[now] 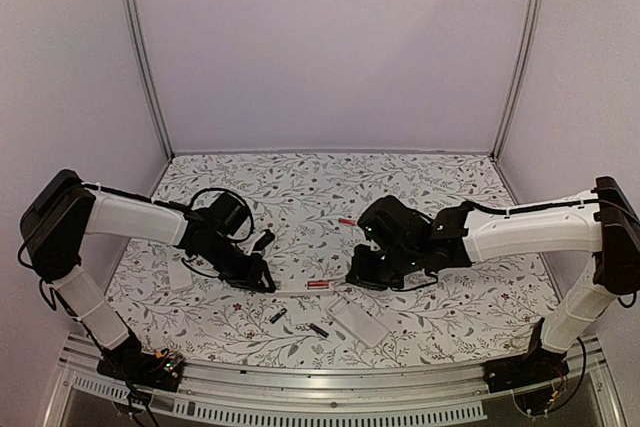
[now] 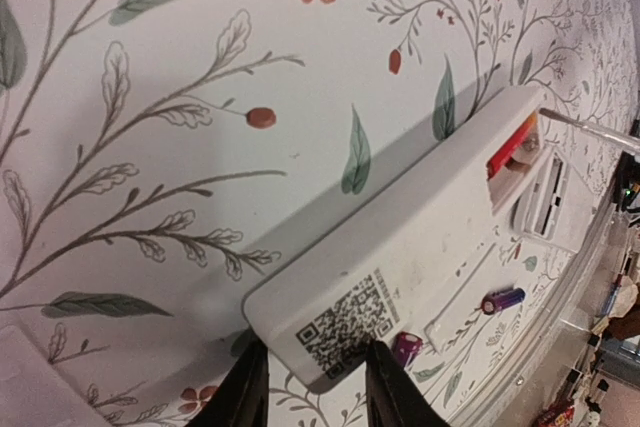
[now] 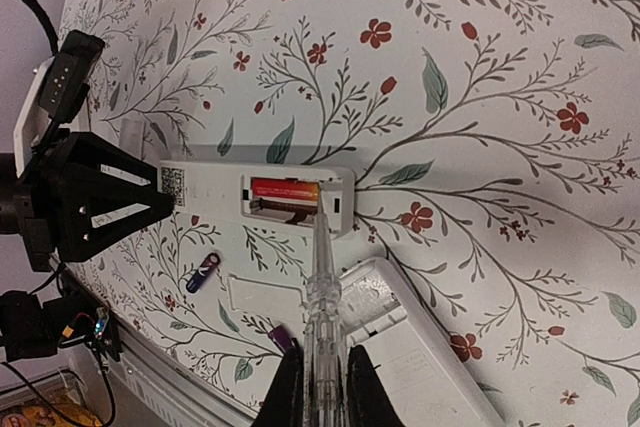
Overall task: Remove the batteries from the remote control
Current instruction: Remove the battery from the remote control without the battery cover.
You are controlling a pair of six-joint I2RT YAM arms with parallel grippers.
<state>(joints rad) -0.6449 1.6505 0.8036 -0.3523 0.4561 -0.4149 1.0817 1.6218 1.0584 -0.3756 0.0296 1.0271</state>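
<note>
A white remote (image 1: 295,288) lies face down between my grippers, its battery bay open. A red battery (image 3: 285,188) sits in the bay and also shows in the left wrist view (image 2: 513,145). My left gripper (image 2: 315,349) is shut on the remote's (image 2: 420,247) QR-code end. My right gripper (image 3: 324,357) is shut on a long clear stick tool (image 3: 323,297), whose tip rests at the bay's edge beside the red battery. Two dark purple batteries (image 3: 203,272) (image 3: 283,337) lie loose on the cloth near the remote's (image 3: 215,187) front side.
An empty white tray (image 3: 430,357) lies right of the tool, near the table's front. A loose white battery cover (image 3: 262,297) lies between the two purple cells. A small red cell (image 1: 346,220) lies behind my right gripper (image 1: 358,277). A metal rail (image 1: 300,387) runs along the front edge.
</note>
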